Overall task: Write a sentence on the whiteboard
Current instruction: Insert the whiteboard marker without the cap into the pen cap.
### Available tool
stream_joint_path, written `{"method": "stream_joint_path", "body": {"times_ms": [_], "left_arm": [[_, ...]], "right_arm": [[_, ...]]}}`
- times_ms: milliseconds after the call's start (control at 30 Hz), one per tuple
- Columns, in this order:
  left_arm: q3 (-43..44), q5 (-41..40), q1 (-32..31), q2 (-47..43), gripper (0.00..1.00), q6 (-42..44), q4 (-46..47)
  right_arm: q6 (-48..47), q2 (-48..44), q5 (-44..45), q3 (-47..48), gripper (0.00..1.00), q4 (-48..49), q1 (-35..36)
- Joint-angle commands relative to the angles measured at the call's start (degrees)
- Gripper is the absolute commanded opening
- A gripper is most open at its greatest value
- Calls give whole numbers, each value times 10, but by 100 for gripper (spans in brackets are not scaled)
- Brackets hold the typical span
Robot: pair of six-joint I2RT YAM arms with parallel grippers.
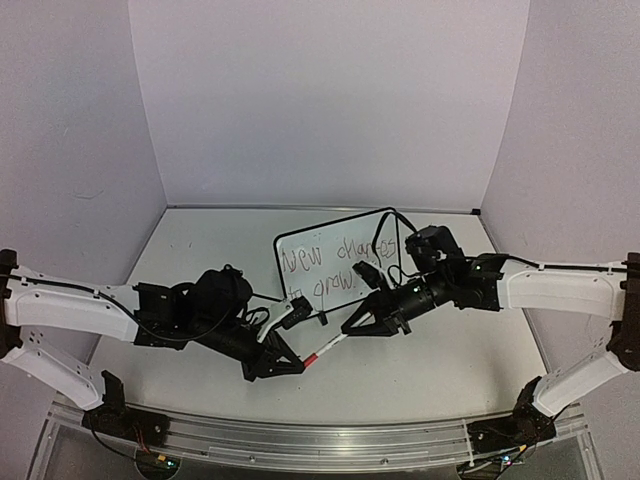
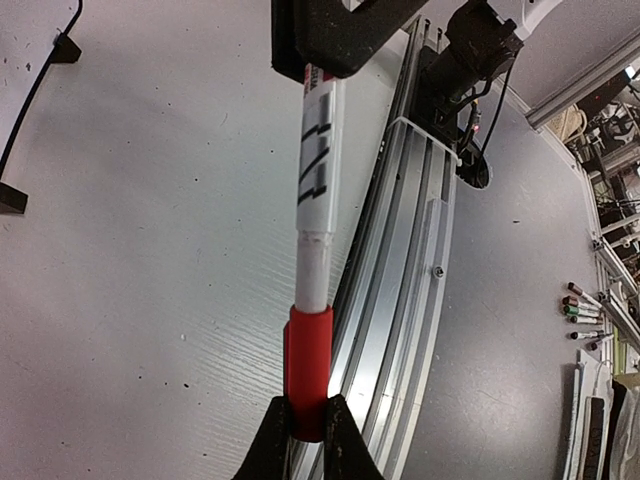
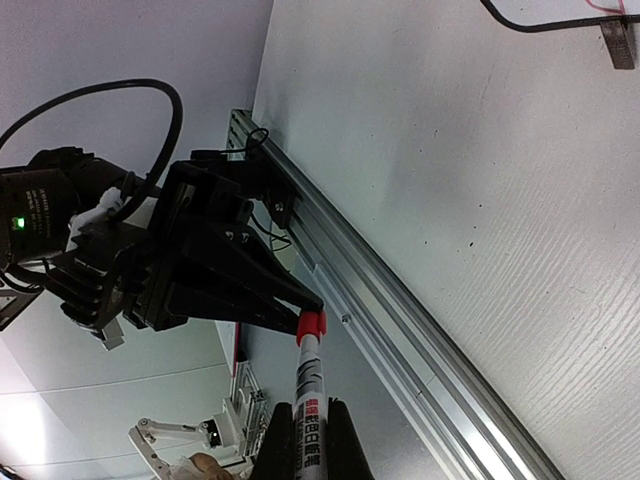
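Whiteboard (image 1: 300, 245): far centre of table (image 1: 200, 250), right edge hidden behind right arm (image 1: 450, 275). Sentence (image 1: 305, 263): end covered. Marker (image 1: 327, 347), just near of board: red cap clamped in left gripper (image 1: 303, 364), barrel clamped in right gripper (image 1: 347, 330).

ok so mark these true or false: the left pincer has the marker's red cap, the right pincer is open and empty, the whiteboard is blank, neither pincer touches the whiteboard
1. The left pincer has the red cap of the marker. True.
2. The right pincer is open and empty. False: it is shut on the marker's white barrel.
3. The whiteboard is blank. False: it carries a handwritten sentence in two lines.
4. Neither pincer touches the whiteboard. True: both hold the marker in front of it.
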Motion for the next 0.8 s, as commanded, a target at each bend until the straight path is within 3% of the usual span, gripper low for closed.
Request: {"method": "stream_joint_path", "body": {"times_ms": [0,767], "left_arm": [[44,-14,0,13,0,15,21],[99,-85,0,32,0,47,111]], "right_arm": [[-10,12,-2,25,0,9,8],[-14,33,-1,25,0,14,39]]}}
